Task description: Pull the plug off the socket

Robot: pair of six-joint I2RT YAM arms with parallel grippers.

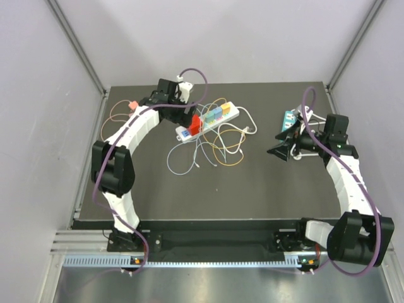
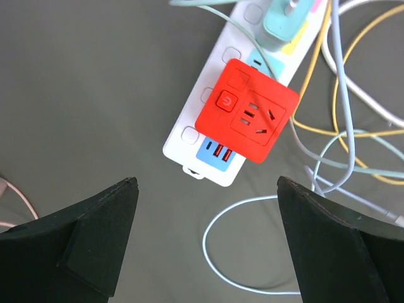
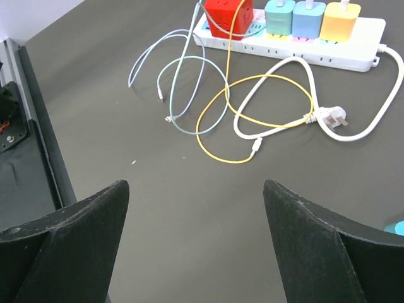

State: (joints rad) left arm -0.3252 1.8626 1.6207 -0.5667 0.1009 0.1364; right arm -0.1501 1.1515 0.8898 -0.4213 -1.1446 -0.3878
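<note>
Red plug (image 2: pixel 246 118) on white strip (image 2: pixel 189 136) — pastel chargers (image 3: pixel 309 19) beside, cables (image 3: pixel 237 123) strewn around.

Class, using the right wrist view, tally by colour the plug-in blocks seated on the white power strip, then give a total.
Red block: 1
Teal block: 1
Blue block: 1
Yellow block: 1
Total on the power strip: 4

Red cube plug (image 2: pixel 247 118), seated in white power strip (image 2: pixel 218 69), near its USB end, strip lying flat
</note>
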